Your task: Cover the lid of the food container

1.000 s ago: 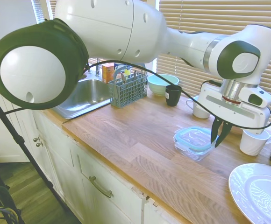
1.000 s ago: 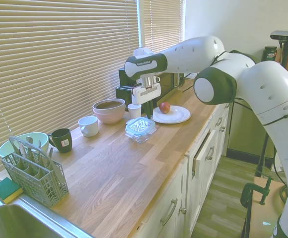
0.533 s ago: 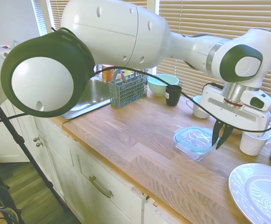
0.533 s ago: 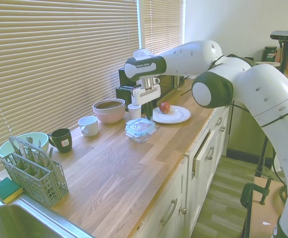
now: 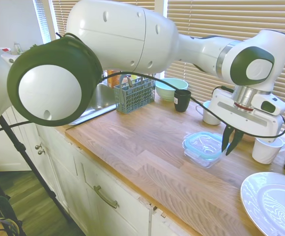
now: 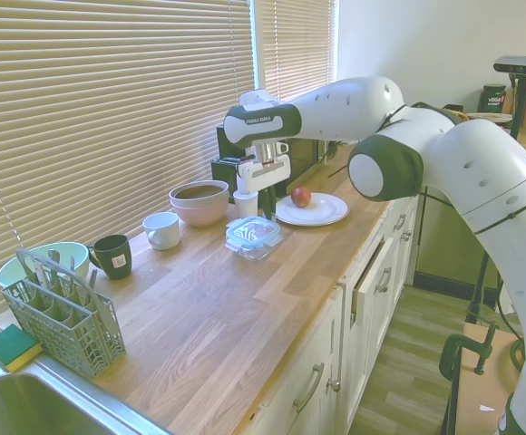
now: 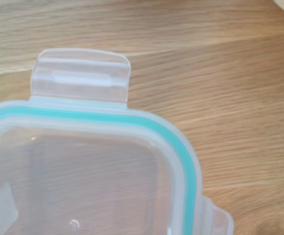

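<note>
1. Gripper (image 5: 230, 142) sits right of centre in my first exterior view, pointing down, its two dark fingers drawn together at the tips with nothing between them.
2. Those tips are beside the right edge of the lid (image 5: 205, 145); I cannot tell from this angle whether they touch it.
3. I see the lid lying flat on the container (image 5: 201, 158), teal rim showing, the pair standing on the wooden counter (image 5: 147, 147) right of centre.
4. In my second exterior view the same pair appears at centre, lid (image 6: 253, 230) over container (image 6: 249, 245), with the gripper (image 6: 265, 214) just above its upper right edge.
5. My wrist view shows one corner of the lid (image 7: 83, 171) over wood grain, with a clear tab (image 7: 81, 76) sticking out flat at the upper left and a second tab (image 7: 215, 220) at the lower right; whether either is snapped down I can't judge, the picture being soft.
6. A white cup (image 5: 267, 149) stands just right of the gripper, and a white plate (image 5: 268, 199) fills the lower right corner.
7. Behind the container, toward upper centre, I see a white mug (image 5: 210, 114), a black mug (image 5: 182, 100) and a green bowl (image 5: 170, 87).
8. A grey cutlery basket (image 5: 134, 93) stands beside the sink (image 5: 91, 101) at upper left of centre.
9. In the second exterior view an apple (image 6: 301, 196) rests on the plate (image 6: 322, 213), and a pink bowl (image 6: 199, 201) stands left of the gripper.
</note>
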Controlling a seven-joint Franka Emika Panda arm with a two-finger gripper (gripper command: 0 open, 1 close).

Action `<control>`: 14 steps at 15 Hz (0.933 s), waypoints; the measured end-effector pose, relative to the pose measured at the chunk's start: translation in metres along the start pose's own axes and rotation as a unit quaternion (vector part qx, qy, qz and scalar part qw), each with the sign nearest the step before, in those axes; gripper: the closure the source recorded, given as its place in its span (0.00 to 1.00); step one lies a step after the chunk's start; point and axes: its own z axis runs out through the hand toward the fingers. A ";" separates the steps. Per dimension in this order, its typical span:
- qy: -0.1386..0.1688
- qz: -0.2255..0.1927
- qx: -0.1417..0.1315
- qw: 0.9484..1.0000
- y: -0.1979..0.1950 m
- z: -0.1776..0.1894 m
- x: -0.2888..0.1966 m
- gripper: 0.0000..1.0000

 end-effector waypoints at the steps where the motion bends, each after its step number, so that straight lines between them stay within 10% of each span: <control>1: -0.001 0.001 0.000 1.000 -0.002 0.000 -0.001 1.00; 5: -0.006 0.001 -0.003 1.000 -0.005 0.000 -0.005 1.00; 6: -0.008 0.002 -0.004 1.000 -0.005 0.000 -0.005 0.00; 14: -0.023 0.006 -0.015 1.000 -0.009 0.000 -0.008 0.00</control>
